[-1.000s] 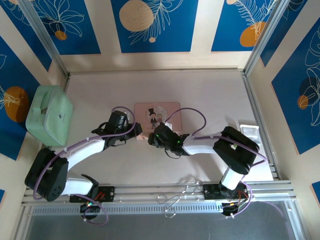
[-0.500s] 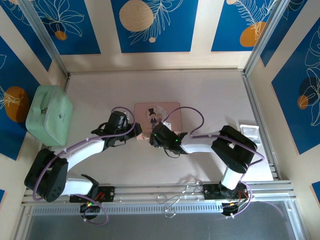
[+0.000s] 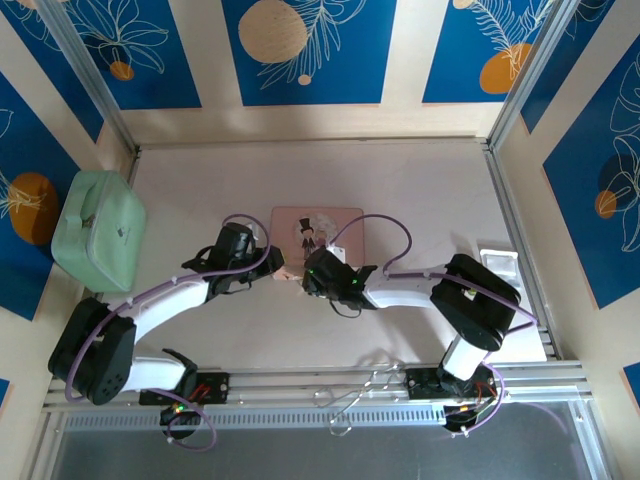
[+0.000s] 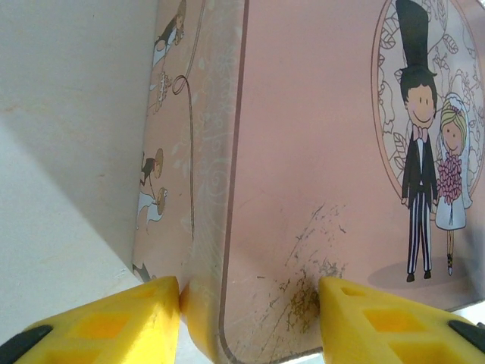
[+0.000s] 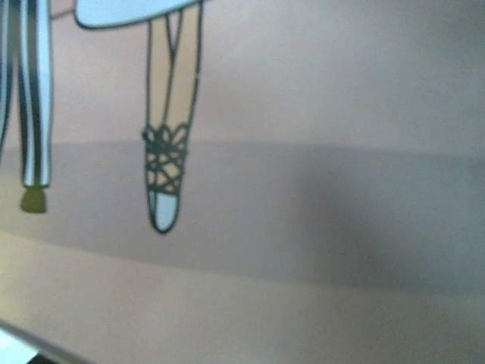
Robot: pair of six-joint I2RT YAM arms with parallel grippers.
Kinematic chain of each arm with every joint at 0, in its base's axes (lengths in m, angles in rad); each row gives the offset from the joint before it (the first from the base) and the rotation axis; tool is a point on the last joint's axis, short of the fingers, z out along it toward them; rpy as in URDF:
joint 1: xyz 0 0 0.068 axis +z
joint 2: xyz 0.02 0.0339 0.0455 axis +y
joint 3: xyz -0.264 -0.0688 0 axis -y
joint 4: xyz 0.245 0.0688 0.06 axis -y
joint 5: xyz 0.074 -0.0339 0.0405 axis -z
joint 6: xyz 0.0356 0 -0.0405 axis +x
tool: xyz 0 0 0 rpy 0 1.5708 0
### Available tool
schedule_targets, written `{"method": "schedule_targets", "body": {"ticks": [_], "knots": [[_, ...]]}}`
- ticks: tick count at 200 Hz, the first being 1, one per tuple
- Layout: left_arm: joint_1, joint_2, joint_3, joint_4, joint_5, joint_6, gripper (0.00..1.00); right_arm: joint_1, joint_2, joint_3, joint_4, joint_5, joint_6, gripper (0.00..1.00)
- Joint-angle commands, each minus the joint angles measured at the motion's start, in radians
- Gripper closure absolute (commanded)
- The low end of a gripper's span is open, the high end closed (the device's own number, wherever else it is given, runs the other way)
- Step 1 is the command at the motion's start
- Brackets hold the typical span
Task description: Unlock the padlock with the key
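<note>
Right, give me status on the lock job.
Left gripper astride a corner of the pink picture box, grip unclear. Right gripper close over its lid, jaws unclear. Green case sits apart, far left.

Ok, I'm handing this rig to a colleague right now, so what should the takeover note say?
Left hand: fingers astride the near left corner of the pink box; clamped or not, cannot tell.
Right hand: low at the box's near edge, close over the lid; jaws hidden.
Padlock and key: too small to make out where the hands meet.
Done: both hands are at the box.
Left: the unlocking itself, as far as can be seen.
</note>
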Motion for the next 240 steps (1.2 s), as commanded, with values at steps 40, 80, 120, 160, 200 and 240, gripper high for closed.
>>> {"method": "schedule_targets", "body": {"ticks": [40, 80, 120, 160, 200, 240], "knots": [[0.01, -0.002, -0.041, -0.069, 0.001, -0.001, 0.51, -0.002, -0.041, -0.036, -0.058, -0.01, 0.043, 0.73], [0.01, -0.014, -0.06, -0.064, 0.003, -0.014, 0.51, -0.018, -0.026, -0.022, -0.087, -0.027, 0.019, 0.72], [0.01, -0.031, -0.083, -0.049, 0.012, -0.03, 0.52, -0.005, -0.008, 0.025, -0.153, -0.024, -0.026, 0.59], [0.01, -0.029, -0.079, -0.047, 0.02, -0.03, 0.52, 0.043, 0.02, 0.113, -0.266, 0.033, -0.087, 0.41], [0.01, -0.032, -0.077, -0.049, 0.024, -0.028, 0.52, 0.032, 0.024, 0.13, -0.263, 0.034, -0.172, 0.32], [0.01, -0.035, -0.079, -0.049, 0.031, -0.034, 0.52, -0.002, -0.002, 0.062, -0.14, -0.058, -0.256, 0.35]]}}
